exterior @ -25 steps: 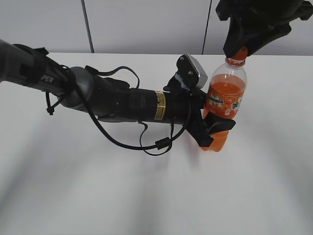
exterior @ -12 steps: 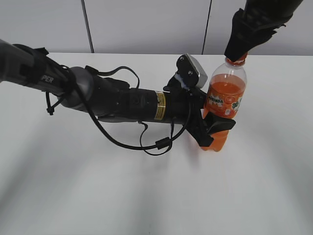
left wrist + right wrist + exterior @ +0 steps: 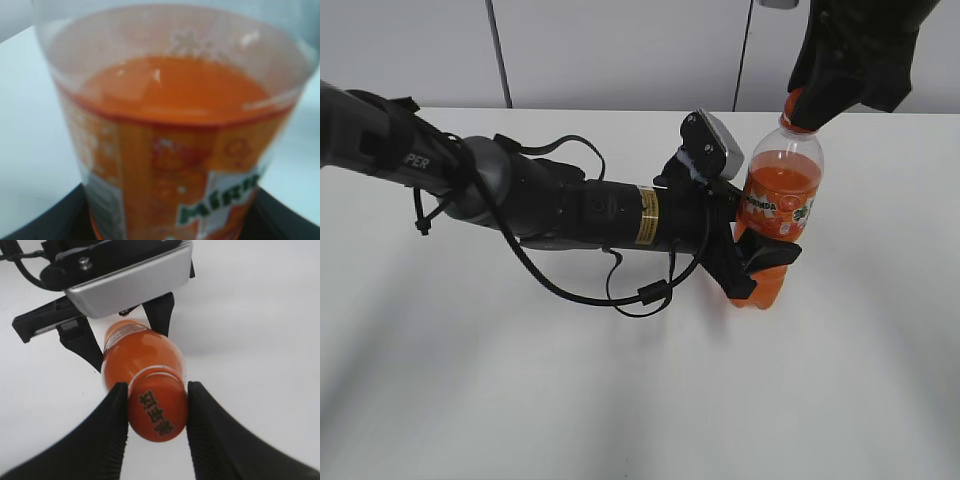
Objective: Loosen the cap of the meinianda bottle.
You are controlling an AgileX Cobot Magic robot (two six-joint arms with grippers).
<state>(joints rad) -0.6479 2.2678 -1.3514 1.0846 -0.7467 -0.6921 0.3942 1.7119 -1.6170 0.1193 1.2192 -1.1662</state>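
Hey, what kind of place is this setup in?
Probably a robotics lab or test bench: a bare white table, plain grey wall panels behind, and only a soda bottle held between two robot arms.

Even, bright light with soft shadows on the white table (image 3: 520, 400); the meinianda bottle (image 3: 170, 150) looks blurred, probably too close.
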